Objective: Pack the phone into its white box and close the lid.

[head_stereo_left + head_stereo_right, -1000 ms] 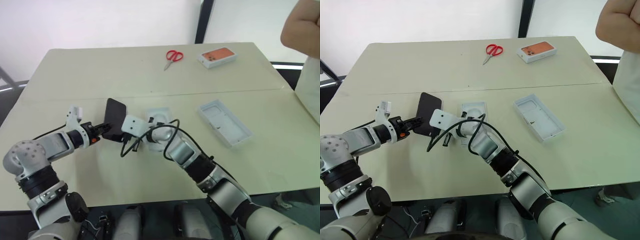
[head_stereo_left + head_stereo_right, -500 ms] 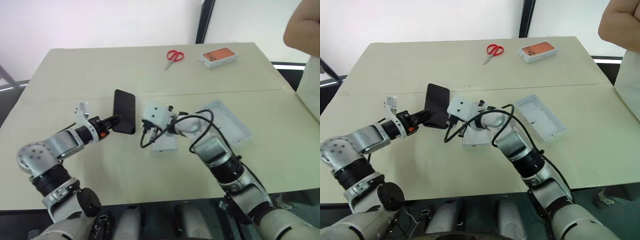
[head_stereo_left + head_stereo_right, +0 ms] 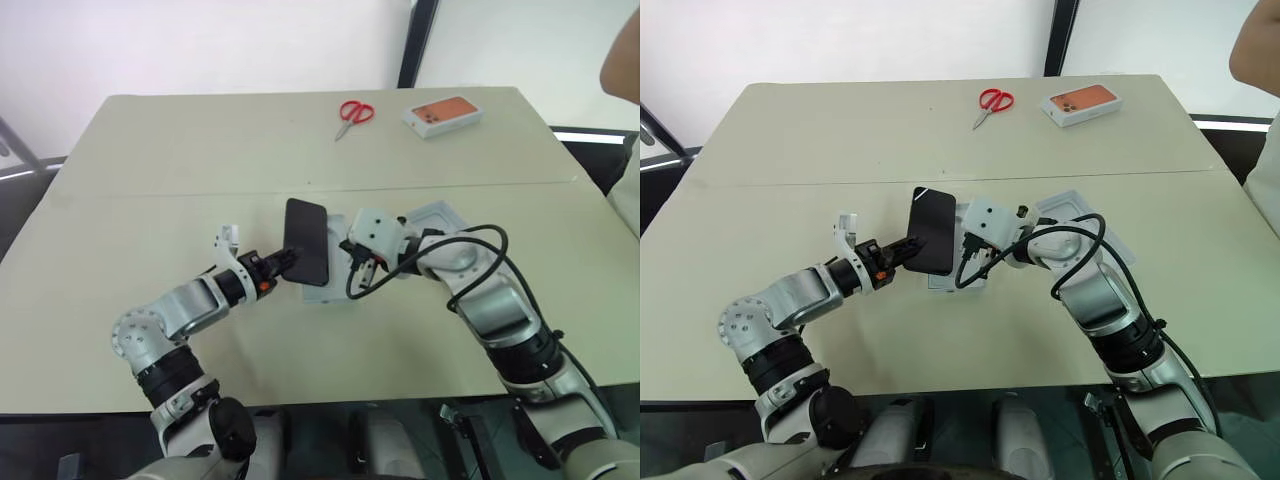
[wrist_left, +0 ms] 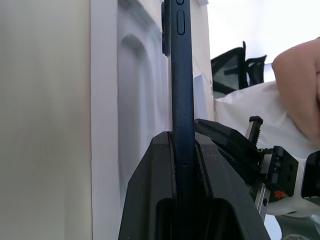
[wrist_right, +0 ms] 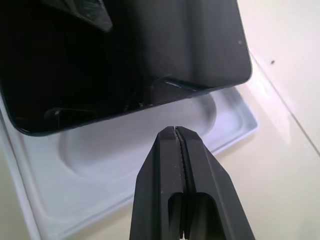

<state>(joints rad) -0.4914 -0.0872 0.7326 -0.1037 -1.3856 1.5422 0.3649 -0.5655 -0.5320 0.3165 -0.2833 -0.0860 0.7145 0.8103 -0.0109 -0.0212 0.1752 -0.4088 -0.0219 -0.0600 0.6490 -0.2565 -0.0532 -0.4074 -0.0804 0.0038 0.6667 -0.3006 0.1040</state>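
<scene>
A wide pale counter (image 3: 150,150) carries the packing job, with an orange-topped box (image 3: 443,114) and red scissors (image 3: 352,110) lying far off at its back edge. Near the middle, the left end effector (image 3: 283,262) grips the phone (image 3: 306,254) by its near end, pinching the slim black slab edge-on between both fingers and holding it tilted above a flat white insert tray with an oval recess (image 5: 150,150). The right end effector (image 5: 177,135), fingers pressed fully together and holding nothing, hovers just beside the phone's right side over the same tray. A shallow white tray-like box part (image 3: 445,217) lies just right of the tray, largely hidden behind the right arm; whether it is the white box or the lid cannot be told. To do this step well, the phone probably wants levelling flat, squaring with the box walls, and lowering evenly, the closed right end effector steadying a free edge without knocking the tray aside.
</scene>
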